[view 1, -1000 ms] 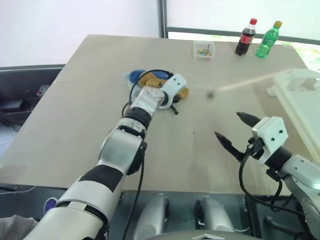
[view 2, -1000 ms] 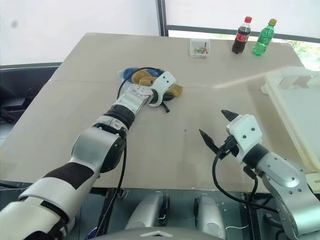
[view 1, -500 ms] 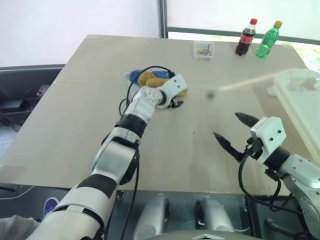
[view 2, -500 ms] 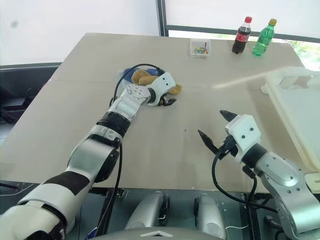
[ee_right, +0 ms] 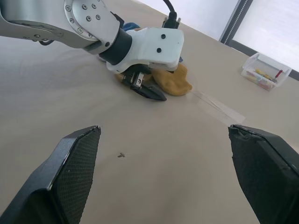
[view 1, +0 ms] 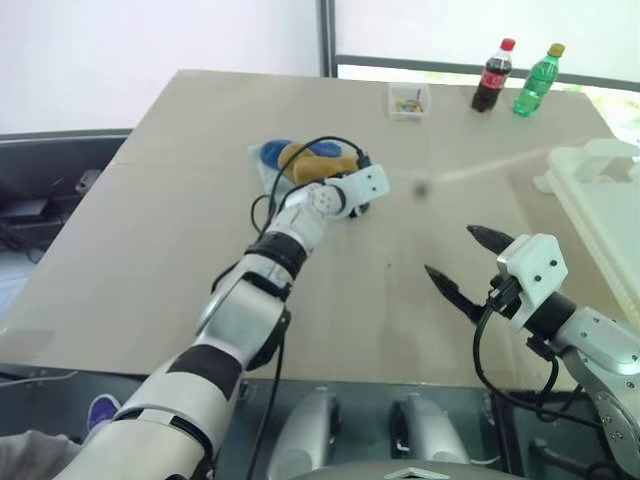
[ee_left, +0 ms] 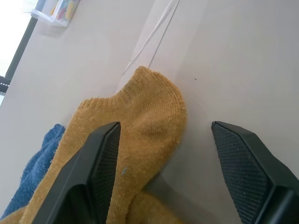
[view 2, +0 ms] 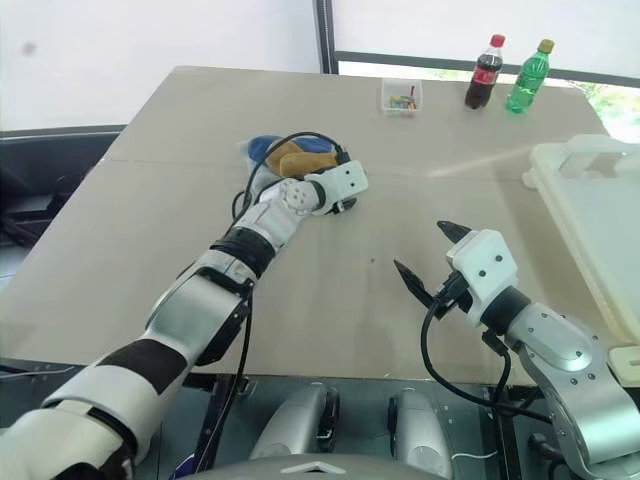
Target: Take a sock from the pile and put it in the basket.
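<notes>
Now parted: left gripper [ee_left: 163, 154] jaws, shut a second ago, straddling a mustard sock [ee_left: 140, 126] of the pile [view 1: 300, 160]; wrist rolled.

The two head cameras look forward and down over the table [view 1: 150, 200] from high above. The left wrist camera sits very close to a yellow sock [ee_left: 140, 121]. The right wrist camera looks from farther, toward ten o'clock, and shares this sock [ee_right: 175, 81].
</notes>
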Robot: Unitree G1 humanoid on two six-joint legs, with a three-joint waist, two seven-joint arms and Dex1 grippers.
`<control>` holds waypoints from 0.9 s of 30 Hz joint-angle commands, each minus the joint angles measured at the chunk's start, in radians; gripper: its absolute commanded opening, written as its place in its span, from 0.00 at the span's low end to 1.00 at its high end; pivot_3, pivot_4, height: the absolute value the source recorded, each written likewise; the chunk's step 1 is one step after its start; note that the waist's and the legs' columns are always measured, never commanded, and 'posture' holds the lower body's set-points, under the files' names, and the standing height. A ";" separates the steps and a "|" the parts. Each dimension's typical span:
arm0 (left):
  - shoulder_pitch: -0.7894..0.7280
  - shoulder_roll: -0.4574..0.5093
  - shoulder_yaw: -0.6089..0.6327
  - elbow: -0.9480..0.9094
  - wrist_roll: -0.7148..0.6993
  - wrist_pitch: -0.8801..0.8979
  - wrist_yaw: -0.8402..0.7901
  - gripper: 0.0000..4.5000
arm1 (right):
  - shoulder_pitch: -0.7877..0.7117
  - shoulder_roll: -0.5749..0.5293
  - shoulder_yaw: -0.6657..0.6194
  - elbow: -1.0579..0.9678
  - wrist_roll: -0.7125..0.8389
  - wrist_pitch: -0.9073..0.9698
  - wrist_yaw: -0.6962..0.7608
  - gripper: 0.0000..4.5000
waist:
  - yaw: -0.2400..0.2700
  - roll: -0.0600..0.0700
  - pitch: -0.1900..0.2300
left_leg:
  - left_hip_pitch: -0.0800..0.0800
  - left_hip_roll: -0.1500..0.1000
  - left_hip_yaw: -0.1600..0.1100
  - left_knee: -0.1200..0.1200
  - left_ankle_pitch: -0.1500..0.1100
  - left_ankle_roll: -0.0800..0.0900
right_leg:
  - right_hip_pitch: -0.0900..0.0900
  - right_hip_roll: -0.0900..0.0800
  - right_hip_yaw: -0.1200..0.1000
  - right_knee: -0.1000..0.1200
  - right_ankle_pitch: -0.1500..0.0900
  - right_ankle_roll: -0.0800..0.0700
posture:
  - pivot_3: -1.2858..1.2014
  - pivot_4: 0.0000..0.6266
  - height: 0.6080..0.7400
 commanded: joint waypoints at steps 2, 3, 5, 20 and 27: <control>-0.014 -0.010 0.005 0.084 0.002 0.005 0.016 0.47 | -0.007 -0.010 -0.010 -0.023 -0.002 -0.020 0.000 1.00 | 0.000 0.000 0.000 | 0.000 0.000 0.000 0.000 0.000 0.000 | 0.000 0.000 0.000 0.000 0.000 0.000 | 0.52 0.24 0.91; -0.015 -0.010 0.008 0.095 -0.001 0.003 0.015 0.38 | -0.007 -0.011 -0.010 -0.021 -0.002 -0.021 0.000 1.00 | -0.001 0.000 0.000 | 0.000 0.000 0.000 0.000 0.000 0.000 | 0.000 0.000 0.000 0.000 0.000 0.000 | 0.52 0.24 0.91; -0.015 -0.011 0.020 0.107 -0.016 0.004 0.003 0.16 | -0.007 -0.011 -0.011 -0.020 -0.004 -0.021 0.000 1.00 | -0.004 0.000 0.000 | 0.001 0.000 0.001 0.000 0.000 0.000 | 0.000 0.000 0.000 0.000 0.000 0.000 | 0.52 0.24 0.91; 0.032 0.017 0.138 -0.071 -0.158 0.059 -0.125 0.01 | -0.020 -0.008 -0.002 -0.005 -0.012 -0.028 0.002 1.00 | -0.003 0.000 0.000 | 0.000 0.001 0.001 0.000 0.000 0.000 | 0.000 0.000 0.001 0.000 0.000 0.000 | 0.52 0.24 0.91; 0.190 0.094 0.100 -0.458 -0.144 0.182 -0.227 0.12 | -0.029 -0.009 0.000 0.001 -0.009 -0.026 0.008 1.00 | -0.002 0.000 0.000 | 0.000 0.001 0.001 0.000 0.000 0.000 | -0.001 0.000 0.001 0.000 0.000 0.000 | 0.52 0.24 0.91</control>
